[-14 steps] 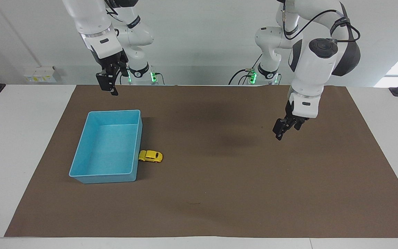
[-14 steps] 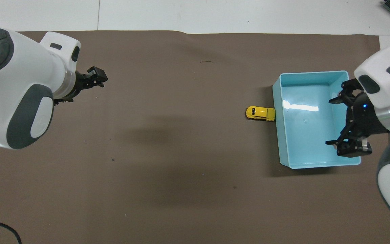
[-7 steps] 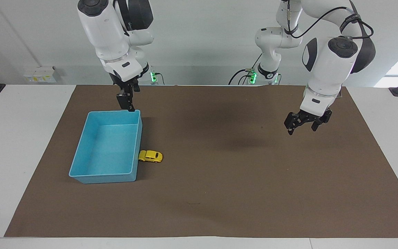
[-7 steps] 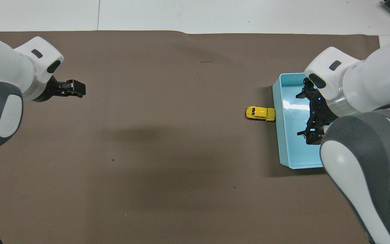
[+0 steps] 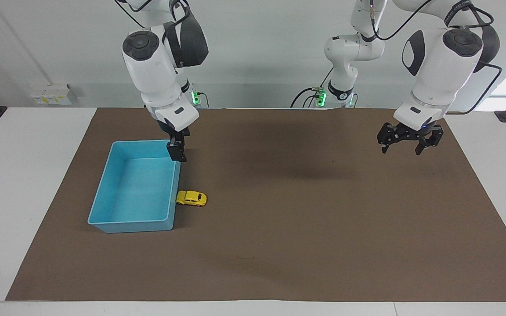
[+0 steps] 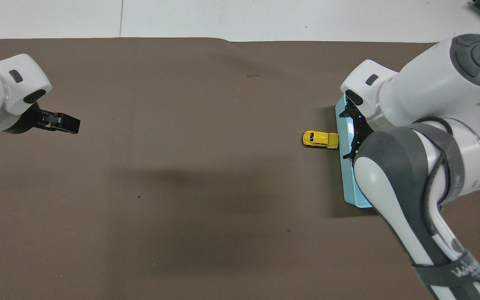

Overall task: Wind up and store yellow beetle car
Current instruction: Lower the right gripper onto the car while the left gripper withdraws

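Toy first: yellow beetle car (image 5: pixel 191 198) is sitting on its wheels on brown mat (image 5: pixel 305 228), w/ one end touching outer long wall of blue bin (image 5: pixel 103 193), on the side facing the left arm's end of the table. In the overhead view the car (image 6: pixel 320 139) is lying at abt 9 o'clock from the bin (image 6: pixel 345 183), most of which is being hidden there by the right arm. Nothing is showing inside the bin.

Right gripper (image 5: pixel 177 152) is hanging over the bin's long wall beside the car, at abt 12 o'clock from the car in the facing view, clear of it and holding nothing. It is being seen edge-on there; overhead, its dark fingers (image 6: pixel 351 132) are standing spread apart over the bin wall, just beside the car.

Left gripper (image 5: pixel 406 141) is hovering in the air over bare mat toward the left arm's end of the table, well apart from car & bin, roughly 3 o'clock from them in the facing view. Its fingers are pointing down, spread wide, w/ nothing between them. Overhead, it (image 6: pixel 63 123) is showing at 9 o'clock.
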